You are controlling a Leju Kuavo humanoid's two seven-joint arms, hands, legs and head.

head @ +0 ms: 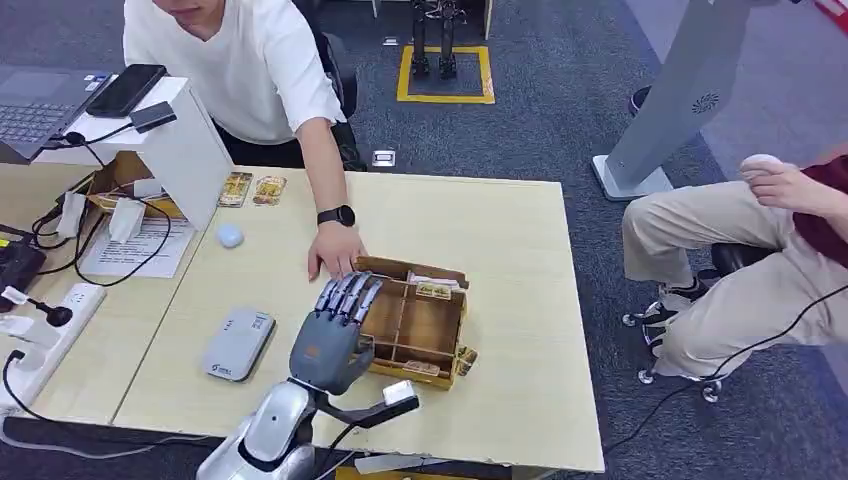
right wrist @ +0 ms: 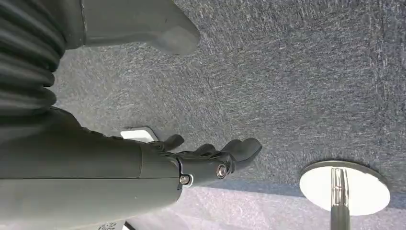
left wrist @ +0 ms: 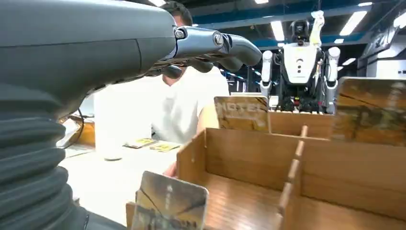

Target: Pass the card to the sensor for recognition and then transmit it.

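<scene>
A wooden divided box (head: 437, 336) sits on the light table (head: 500, 220), with cards standing at its far edge (head: 433, 290) and near edge (head: 420, 367). My left hand (head: 332, 336) hovers over the box's left side, fingers stretched out and holding nothing. In the left wrist view the fingers (left wrist: 225, 45) reach above the box (left wrist: 249, 163), with one card (left wrist: 170, 203) upright close by and another card (left wrist: 242, 112) at the far wall. The grey sensor (head: 238, 343) lies flat to the left of the box. My right hand (right wrist: 206, 158) hangs over the carpet, empty.
A seated person's hand (head: 335, 250) rests at the box's far left corner. Two more cards (head: 252, 189) lie near a white stand (head: 185, 150). Cables and a power strip (head: 45, 330) line the left side. Another person sits at the right (head: 760, 250).
</scene>
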